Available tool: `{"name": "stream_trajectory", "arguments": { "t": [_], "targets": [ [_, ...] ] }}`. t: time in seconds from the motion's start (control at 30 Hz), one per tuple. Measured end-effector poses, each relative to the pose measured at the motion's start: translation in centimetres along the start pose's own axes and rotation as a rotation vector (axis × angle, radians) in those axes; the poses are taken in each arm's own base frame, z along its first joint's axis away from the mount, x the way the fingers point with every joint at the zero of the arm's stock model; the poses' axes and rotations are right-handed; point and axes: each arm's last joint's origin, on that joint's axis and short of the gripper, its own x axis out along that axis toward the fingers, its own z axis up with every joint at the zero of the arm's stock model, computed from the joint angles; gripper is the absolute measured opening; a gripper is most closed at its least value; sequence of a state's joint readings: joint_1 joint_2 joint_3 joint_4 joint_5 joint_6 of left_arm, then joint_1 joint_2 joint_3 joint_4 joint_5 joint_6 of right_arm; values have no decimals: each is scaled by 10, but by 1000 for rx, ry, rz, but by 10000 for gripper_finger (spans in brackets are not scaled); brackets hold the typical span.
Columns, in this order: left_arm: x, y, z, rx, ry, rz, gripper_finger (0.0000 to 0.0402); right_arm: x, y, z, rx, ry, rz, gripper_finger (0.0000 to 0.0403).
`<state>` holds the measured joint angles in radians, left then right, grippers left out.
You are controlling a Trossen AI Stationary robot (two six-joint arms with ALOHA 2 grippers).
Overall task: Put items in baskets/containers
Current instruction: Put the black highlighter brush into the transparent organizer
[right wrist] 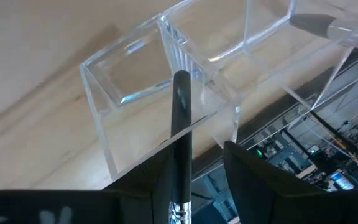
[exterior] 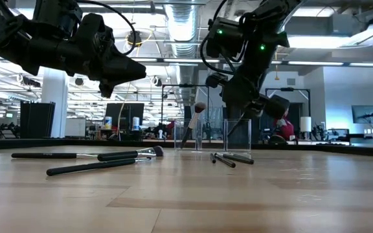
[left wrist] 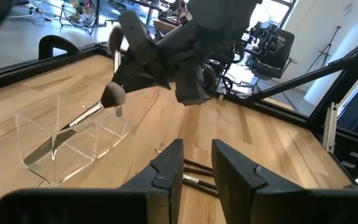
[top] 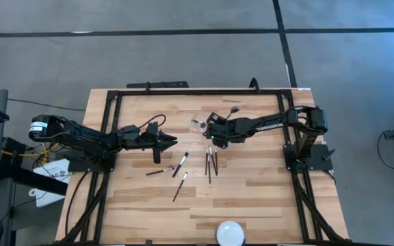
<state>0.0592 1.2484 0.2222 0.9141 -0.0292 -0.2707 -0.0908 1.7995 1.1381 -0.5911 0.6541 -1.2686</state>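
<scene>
Eight makeup brushes [top: 182, 164] show in all: three lie spread on the left of the wooden table [top: 252, 198], what look like three more lie close together in a bunch [top: 211, 164], one stands tilted in the clear container [left wrist: 55, 140], and one is clamped in the right gripper [top: 213, 135]. There is one clear container, with at least two compartments, and one white disc [top: 229, 233]. Two dark arms [top: 94, 140] work at the one table.

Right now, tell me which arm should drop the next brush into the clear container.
Right. The right gripper already holds a brush just above the clear container; the left gripper hangs empty farther from it.
</scene>
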Motion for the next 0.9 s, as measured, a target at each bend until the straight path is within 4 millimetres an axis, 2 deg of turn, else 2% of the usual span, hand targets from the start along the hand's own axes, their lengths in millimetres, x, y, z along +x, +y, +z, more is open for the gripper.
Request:
{"name": "stream_trajectory", "arguments": {
  "t": [0.47,0.9],
  "targets": [
    [0,0,0,0,3,-1,81,-2,0,3,130,-6,-9,134],
    [0,0,-1,0,9,1,81,-3,-1,0,148,-9,-11,136]
  ]
}}
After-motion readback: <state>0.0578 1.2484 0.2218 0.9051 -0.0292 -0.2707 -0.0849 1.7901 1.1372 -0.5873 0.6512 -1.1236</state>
